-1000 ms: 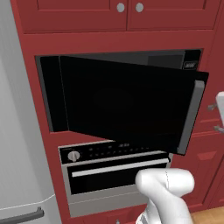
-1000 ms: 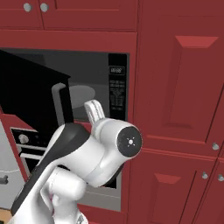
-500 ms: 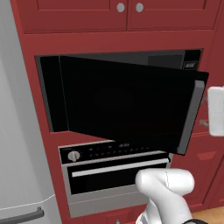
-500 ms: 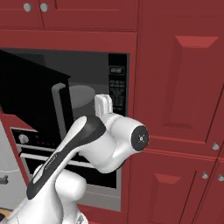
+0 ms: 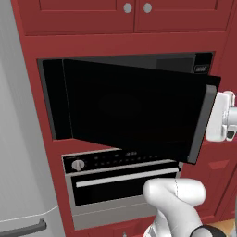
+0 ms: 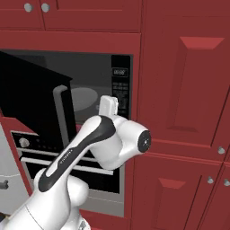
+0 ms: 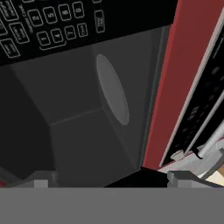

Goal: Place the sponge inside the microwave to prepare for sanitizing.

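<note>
You have the microwave (image 6: 90,96) set into a wall of red cabinets (image 6: 179,90), its dark glass door (image 5: 134,111) swung out toward the robot; in the left base view that door covers most of the cavity. In the right base view you can look past the door's edge and its grey vertical handle (image 6: 60,108) into the grey interior, where the round turntable plate (image 6: 85,98) lies on the floor of the cavity, and the button panel (image 6: 120,90) runs down the right side with a small display at its top. In the hand view the camera is rolled, so the turntable plate (image 7: 113,89) shows as a pale ellipse on one grey wall and the numbered keys (image 7: 48,26) of the panel run across the top. The hand (image 7: 107,181) is spread wide, its two light grey tips far apart at the bottom of that view with nothing between them, and it is aimed into the cavity. The sponge cannot be made out in any of these views, so you cannot tell where it is. Directly under the microwave sits a black-and-silver oven (image 5: 120,180) with a round knob (image 5: 77,165) at its left and a horizontal bar handle (image 5: 127,177). Above are red cupboard doors with small round silver knobs (image 5: 137,8). To the left stands a grey refrigerator (image 5: 18,139), and to the right more red panelled doors.
</note>
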Robot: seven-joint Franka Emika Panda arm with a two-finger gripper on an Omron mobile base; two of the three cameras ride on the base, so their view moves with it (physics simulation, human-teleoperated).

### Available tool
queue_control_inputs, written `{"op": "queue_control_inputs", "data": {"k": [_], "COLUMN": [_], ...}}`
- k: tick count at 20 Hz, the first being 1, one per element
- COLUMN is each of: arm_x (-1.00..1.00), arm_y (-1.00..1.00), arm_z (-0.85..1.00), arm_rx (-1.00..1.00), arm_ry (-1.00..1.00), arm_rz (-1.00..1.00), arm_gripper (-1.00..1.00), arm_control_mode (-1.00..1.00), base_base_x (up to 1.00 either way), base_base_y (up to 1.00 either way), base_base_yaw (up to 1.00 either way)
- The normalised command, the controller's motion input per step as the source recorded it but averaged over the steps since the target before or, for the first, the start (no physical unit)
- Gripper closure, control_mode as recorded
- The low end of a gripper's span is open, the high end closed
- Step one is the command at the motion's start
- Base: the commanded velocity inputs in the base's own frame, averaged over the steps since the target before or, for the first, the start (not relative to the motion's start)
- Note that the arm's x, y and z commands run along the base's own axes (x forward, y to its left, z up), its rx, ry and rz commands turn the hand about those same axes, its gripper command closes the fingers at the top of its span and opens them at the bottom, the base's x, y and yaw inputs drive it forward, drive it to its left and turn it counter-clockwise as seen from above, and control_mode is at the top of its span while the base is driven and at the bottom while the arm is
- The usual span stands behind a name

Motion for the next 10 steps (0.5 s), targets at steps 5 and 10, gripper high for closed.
{"op": "queue_control_inputs", "data": {"k": [5, 10], "arm_x": [0.23, 0.08], "arm_y": [0.10, 0.13], "arm_z": [-0.08, -0.03], "arm_rx": [0.11, 0.01], "arm_ry": [0.00, 0.00], "arm_rz": [0.09, 0.17], "arm_gripper": [-1.00, -1.00], "arm_control_mode": [-1.00, -1.00], "base_base_x": [0.00, 0.00], "base_base_y": [0.00, 0.00], "base_base_yaw": [0.00, 0.00]}}
